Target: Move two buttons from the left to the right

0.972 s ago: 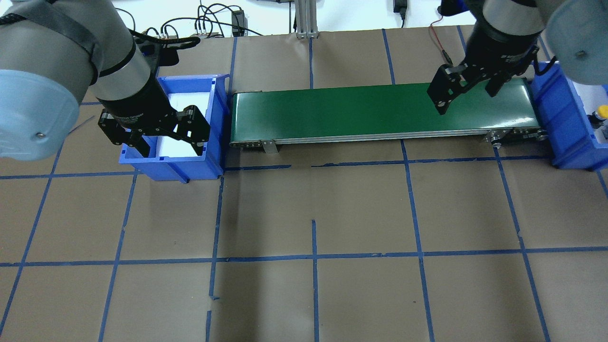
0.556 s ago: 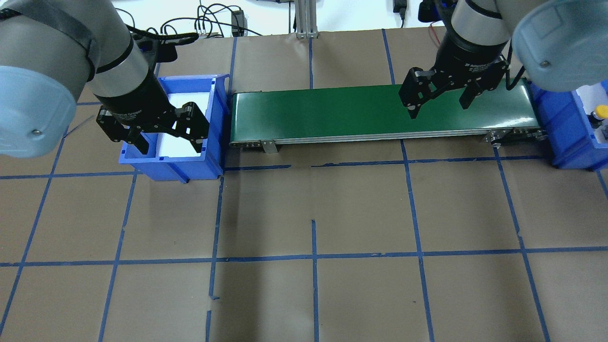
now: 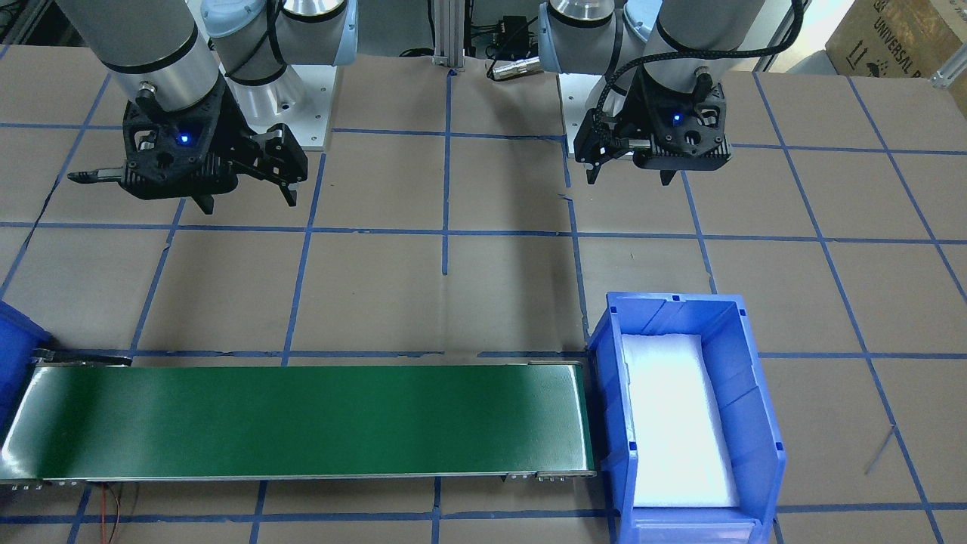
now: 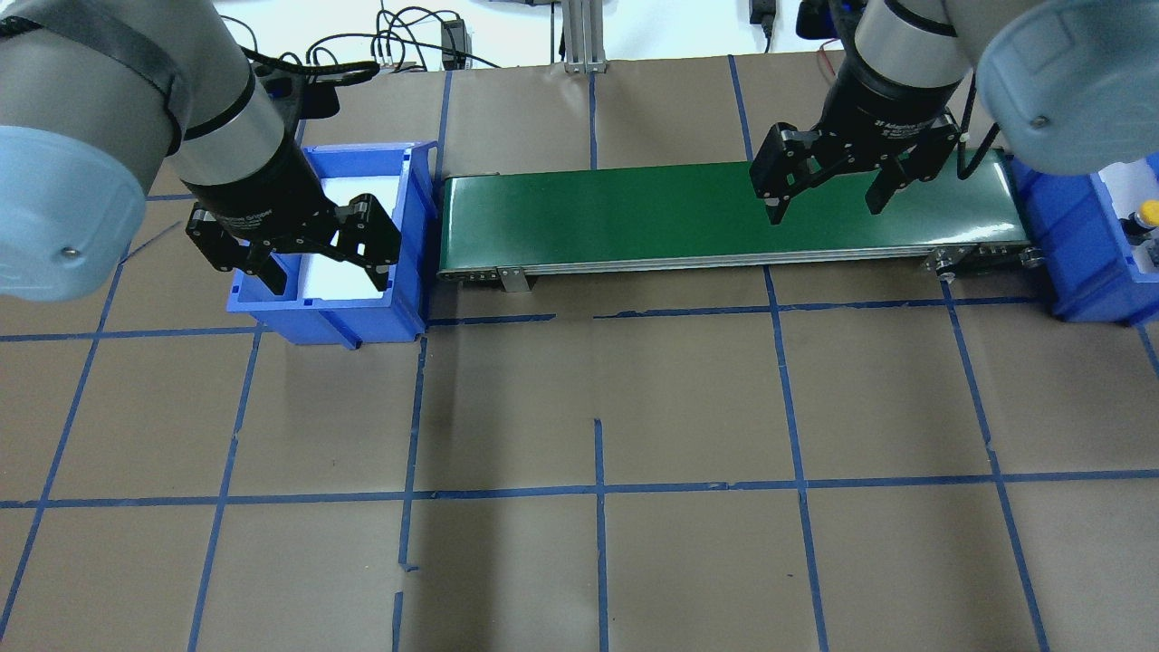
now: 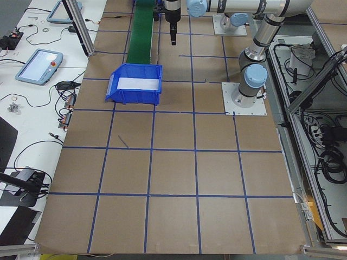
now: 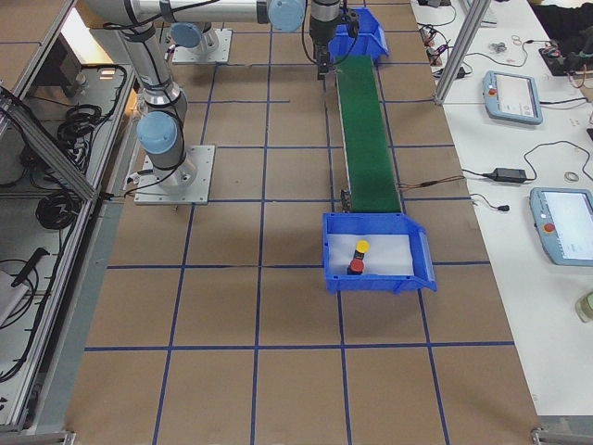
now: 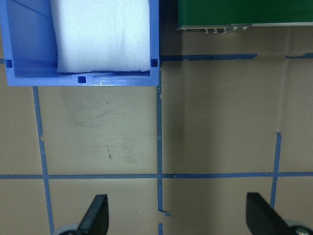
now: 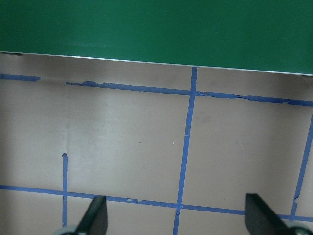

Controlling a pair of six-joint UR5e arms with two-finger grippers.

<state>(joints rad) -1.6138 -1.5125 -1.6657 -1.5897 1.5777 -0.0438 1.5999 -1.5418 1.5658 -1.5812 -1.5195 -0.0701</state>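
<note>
Both buttons sit in the blue bin (image 6: 422, 261) at the right end of the green belt (image 6: 366, 139). The yellow button (image 6: 362, 246) stands on the bin's white floor on the side nearer the belt. The red button (image 6: 355, 267) is just beside it, on the side away from the belt. From the overhead view only the yellow cap shows, peeking over the bin wall past the belt's right end.

Over to the right end effector (image 4: 826, 212): its fingers are spread wide, and there is nothing between them. It hangs above the table (image 4: 688, 398) on the robot's side of the belt, along the belt's right half. Its wrist camera looks down on bare brown paper and blue tape lines (image 8: 186, 147), with the belt's long edge running across the top.

Now the left end effector (image 4: 326, 281): it too is spread wide with nothing in its grip. It hangs off the belt's left end, on the robot's side. From the front it is well back from the belt, toward the robot's base.

Its wrist view shows the near wall of a second blue bin (image 7: 83, 78). That bin stands against the belt's left end, with a white foam pad (image 3: 672, 423) lying in it. The belt's corner shows at the upper right of that view.
</note>
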